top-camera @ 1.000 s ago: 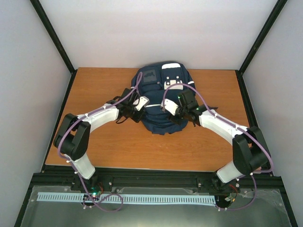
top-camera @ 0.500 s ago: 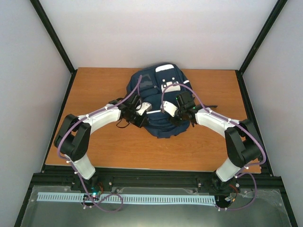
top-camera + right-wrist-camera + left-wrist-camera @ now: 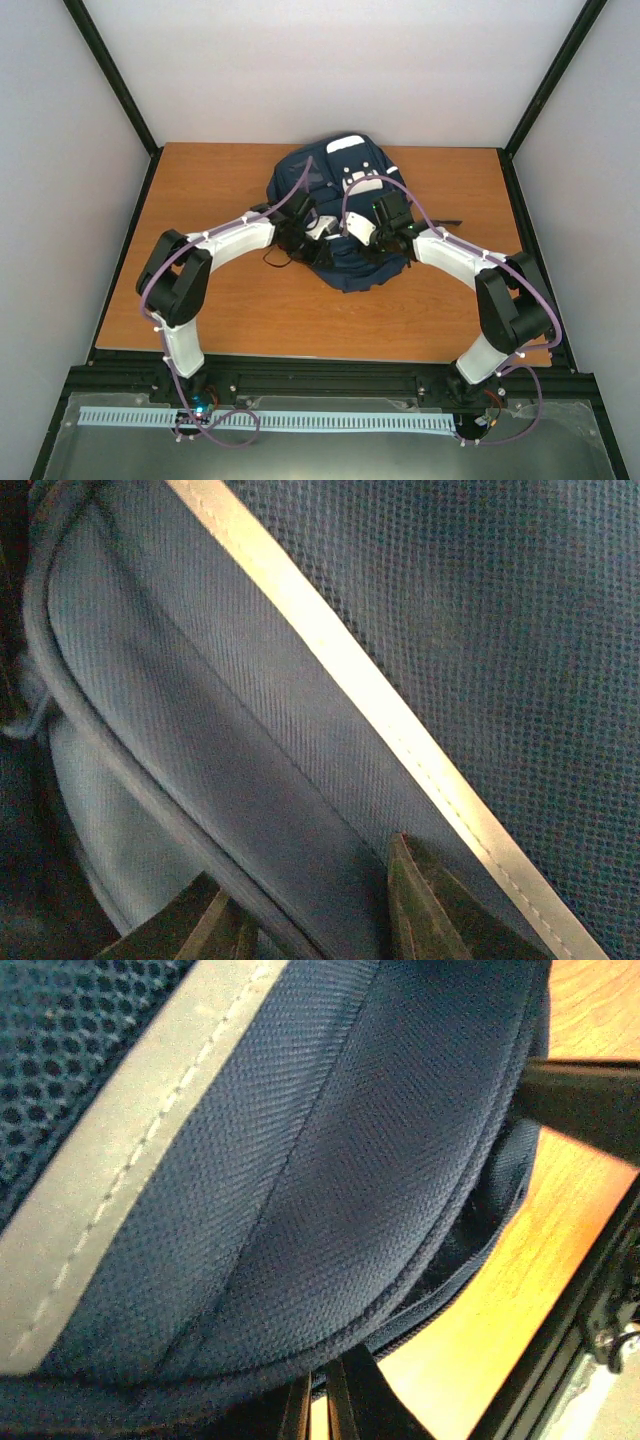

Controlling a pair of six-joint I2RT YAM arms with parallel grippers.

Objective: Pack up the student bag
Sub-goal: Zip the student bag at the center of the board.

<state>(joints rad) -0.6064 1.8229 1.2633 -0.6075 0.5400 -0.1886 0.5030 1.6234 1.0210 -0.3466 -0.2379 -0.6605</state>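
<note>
The left arm [image 3: 225, 243] and the right arm [image 3: 455, 260] match: smooth white shells on the long links, chunky black housings at the shoulder and elbow joints. A lilac cable [image 3: 344, 200] runs along each arm, arching free near the wrist and curling into loops by the base. Small white dots stud the black joints. Each base is black and is bolted to a black rail [image 3: 330, 385]; a tiny green-blue light [image 3: 200, 406] glows under the left one. The left claw [image 3: 303, 232] and the right claw [image 3: 385, 222] are black, each with a white pod at the wrist. Up close the fingertips [image 3: 410, 900] are dark, tapered wedges.
</note>
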